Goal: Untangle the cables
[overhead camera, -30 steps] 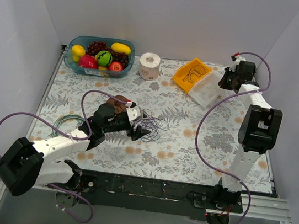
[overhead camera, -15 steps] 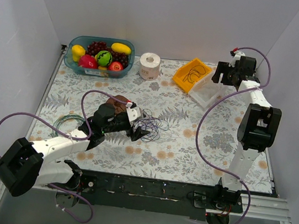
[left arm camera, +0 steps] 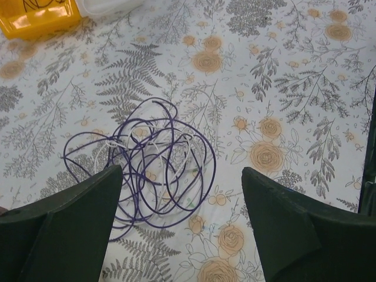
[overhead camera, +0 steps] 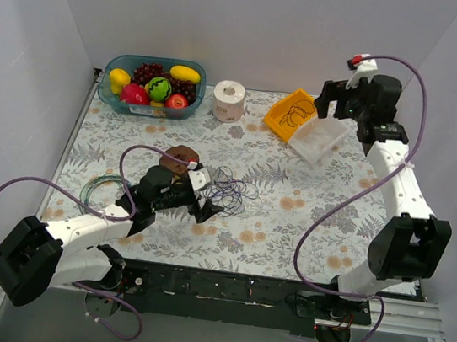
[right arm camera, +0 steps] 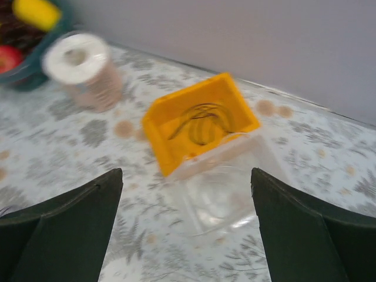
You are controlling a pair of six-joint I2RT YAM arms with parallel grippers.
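The cables (overhead camera: pixel 231 190) are a loose tangle of thin purple-black loops lying on the flowered cloth near the table's middle. In the left wrist view the cables (left arm camera: pixel 144 170) lie ahead and to the left, partly behind the left finger. My left gripper (overhead camera: pixel 208 196) (left arm camera: pixel 181 168) stands open just short of them, with nothing between its fingers. My right gripper (overhead camera: pixel 331 99) (right arm camera: pixel 186 170) is open and empty at the back right. It hangs above a clear plastic container (right arm camera: pixel 229 188) and a yellow bin (right arm camera: pixel 161 144).
The yellow bin (overhead camera: pixel 280 120) holds a dark wire coil (right arm camera: pixel 202 122); the clear container (overhead camera: pixel 318 139) lies against it. A toilet roll (overhead camera: pixel 229 100) and fruit bowl (overhead camera: pixel 110 95) stand at the back. A greenish coil (overhead camera: pixel 102 192) lies left of my left arm, a brown object (overhead camera: pixel 182 155) behind it.
The right gripper went from shut to wide open and rose away from the clear container, swinging left. The left gripper opened wider and drew back a little from the tangle.
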